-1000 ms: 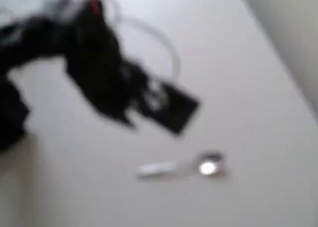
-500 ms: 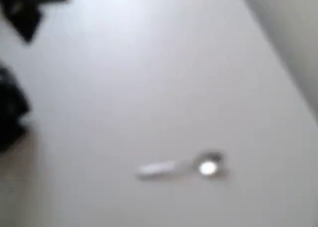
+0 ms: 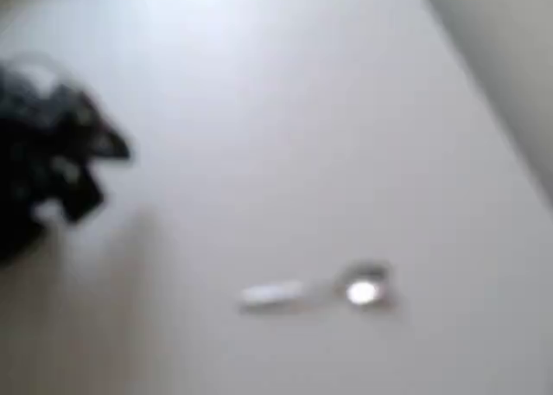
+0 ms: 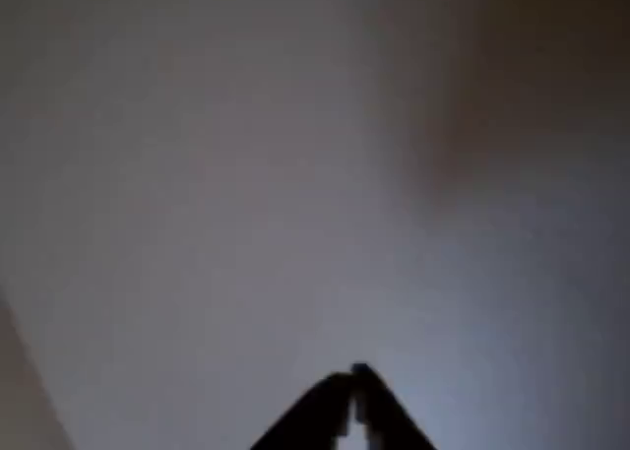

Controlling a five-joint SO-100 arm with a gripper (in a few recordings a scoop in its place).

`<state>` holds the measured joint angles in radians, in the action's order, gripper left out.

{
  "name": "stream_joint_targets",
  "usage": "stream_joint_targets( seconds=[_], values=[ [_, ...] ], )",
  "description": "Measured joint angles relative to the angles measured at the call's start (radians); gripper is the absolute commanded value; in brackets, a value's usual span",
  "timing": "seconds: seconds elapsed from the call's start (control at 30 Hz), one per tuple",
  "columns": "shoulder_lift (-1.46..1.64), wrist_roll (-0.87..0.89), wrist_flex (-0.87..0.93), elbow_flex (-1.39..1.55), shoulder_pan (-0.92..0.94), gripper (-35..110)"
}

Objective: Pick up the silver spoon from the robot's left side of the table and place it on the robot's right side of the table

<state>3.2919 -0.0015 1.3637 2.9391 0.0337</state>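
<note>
The silver spoon (image 3: pixel 320 291) lies flat on the white table (image 3: pixel 285 127), lower centre of the blurred overhead view, bowl to the right and handle to the left. My black arm sits folded at the left edge there, with the gripper (image 3: pixel 95 166) far from the spoon and nothing seen in it. In the wrist view the gripper (image 4: pixel 354 379) shows at the bottom with its two dark fingertips meeting at a point, shut and empty, over plain white surface.
The table's straight edge runs diagonally down the upper right of the overhead view, with grey floor (image 3: pixel 510 58) beyond it. Bare tabletop lies between the arm and the spoon.
The arm drew back from above the spoon to the left edge, and half a second ago rose toward the top left corner. It now sits lower at the left. The spoon has not moved.
</note>
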Motion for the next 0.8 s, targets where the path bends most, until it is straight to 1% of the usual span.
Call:
stream_joint_targets(
  seconds=[0.8],
  values=[
    [0.000,0.000,-0.003,0.008,0.009,-2]
  ],
)
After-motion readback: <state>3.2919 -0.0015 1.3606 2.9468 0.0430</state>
